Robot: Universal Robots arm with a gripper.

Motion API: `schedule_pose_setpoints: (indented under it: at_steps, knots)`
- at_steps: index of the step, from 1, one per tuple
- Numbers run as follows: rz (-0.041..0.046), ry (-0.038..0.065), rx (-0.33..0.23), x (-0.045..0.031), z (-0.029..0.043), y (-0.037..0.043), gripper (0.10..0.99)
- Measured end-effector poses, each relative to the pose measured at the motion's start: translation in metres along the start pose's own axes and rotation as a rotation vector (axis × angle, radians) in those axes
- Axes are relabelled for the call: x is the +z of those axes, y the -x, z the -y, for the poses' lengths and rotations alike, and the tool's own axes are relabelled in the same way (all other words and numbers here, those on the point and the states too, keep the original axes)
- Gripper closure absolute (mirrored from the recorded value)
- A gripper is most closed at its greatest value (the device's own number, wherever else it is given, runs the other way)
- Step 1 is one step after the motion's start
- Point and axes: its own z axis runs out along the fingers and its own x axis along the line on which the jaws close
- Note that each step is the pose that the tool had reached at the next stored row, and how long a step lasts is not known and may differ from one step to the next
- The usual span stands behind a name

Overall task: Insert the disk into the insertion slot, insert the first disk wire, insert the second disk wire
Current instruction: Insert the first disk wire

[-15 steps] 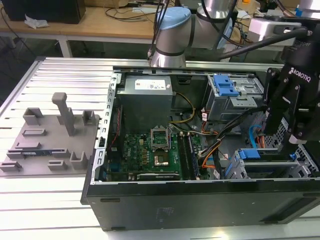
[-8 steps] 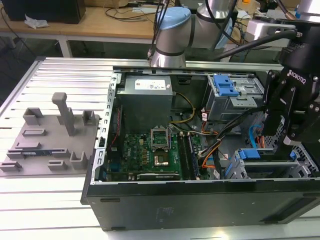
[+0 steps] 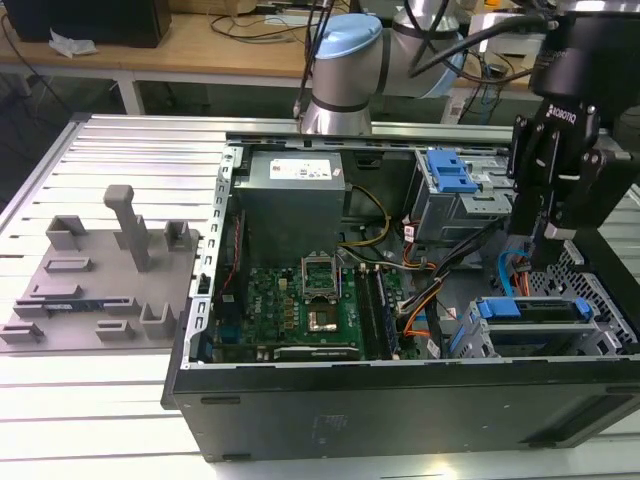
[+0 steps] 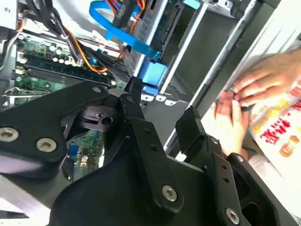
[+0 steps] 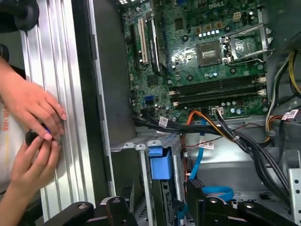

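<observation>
Hovering just above the disk [image 3: 530,310], my jaws stand apart and empty. I judge the blue wire [image 3: 503,272] beside the disk could snag them on descent.

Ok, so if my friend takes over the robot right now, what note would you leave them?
The hand is open with nothing between its fingers, hanging above the slot.
The disk sits in the slot, so that step looks done.
A blue wire curves up beside the slot; I cannot tell if it is plugged in.
Left: the two wire steps, as far as I can see.
Careful: a person's hands are on the table right beside the case.
</observation>
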Motion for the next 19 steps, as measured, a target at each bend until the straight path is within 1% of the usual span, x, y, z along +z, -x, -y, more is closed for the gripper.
schedule_pose_setpoints:
  at_steps: [1, 2, 3, 4, 5, 6, 8, 9, 12, 14, 15, 17, 19]
  knots:
    - [-0.0298, -0.003, 0.001, -0.0008, 0.0010, 0.0026, 0.522]
    - [-0.0455, -0.005, 0.001, -0.0013, 0.0016, 0.0039, 0.522]
    - [-0.0806, -0.009, 0.002, -0.0021, 0.0032, 0.0068, 0.522]
    - [-0.1104, -0.013, 0.002, -0.0030, 0.0048, 0.0095, 0.522]
    - [-0.1354, -0.016, 0.003, -0.0048, 0.0072, 0.0158, 0.522]
    - [-0.1400, -0.016, 0.003, -0.0062, 0.0116, 0.0238, 0.522]
    - [-0.1406, -0.016, 0.003, -0.0069, 0.0176, 0.0315, 0.522]
    - [-0.1407, -0.016, 0.003, -0.0071, 0.0218, 0.0365, 0.522]
    - [-0.1404, -0.016, 0.003, -0.0051, 0.0297, 0.0454, 0.522]
    - [-0.1407, -0.015, 0.006, -0.0005, 0.0327, 0.0551, 0.522]
    - [-0.1407, -0.013, 0.010, 0.0010, 0.0335, 0.0572, 0.522]
    - [-0.1410, -0.011, 0.015, 0.0025, 0.0346, 0.0589, 0.522]
    - [-0.1413, -0.008, 0.022, 0.0052, 0.0357, 0.0641, 0.522]
